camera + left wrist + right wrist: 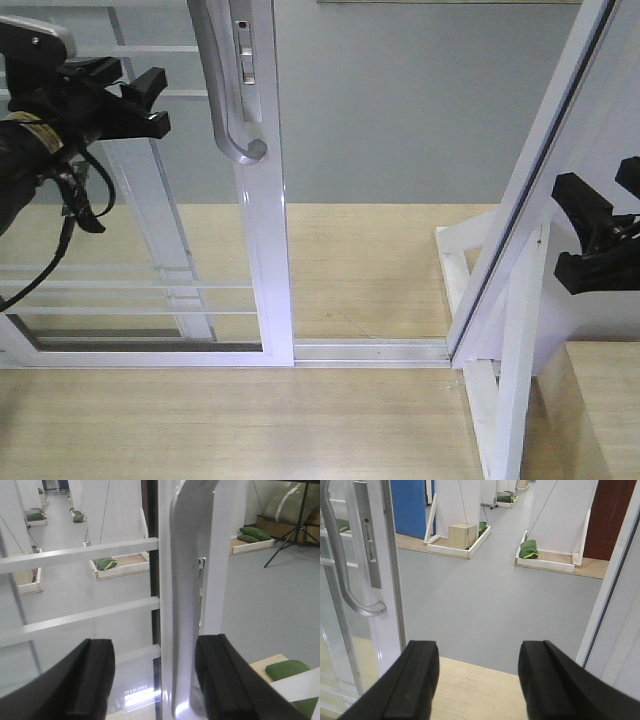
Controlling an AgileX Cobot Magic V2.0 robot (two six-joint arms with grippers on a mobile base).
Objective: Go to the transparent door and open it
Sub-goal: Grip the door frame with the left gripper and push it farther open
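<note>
The transparent door (130,230) stands at the left: clear glass, thin white bars, white frame. Its right edge carries a curved silver handle (228,90) and a lock plate (247,55). An open gap lies to the right of the door's edge. My left gripper (155,102) is open at handle height, just left of the handle. In the left wrist view the handle (185,605) rises between the fingers of the gripper (156,655), close to the right finger (225,680); contact cannot be told. My right gripper (585,230) (479,652) hangs open and empty at the right, with the handle (342,570) far to its left.
A solid white panel (560,150) stands at the right, with a white brace post (515,340) at its foot. The floor track (370,350) crosses the wooden platform. Beyond lies grey floor with wooden trays and green bags (529,549).
</note>
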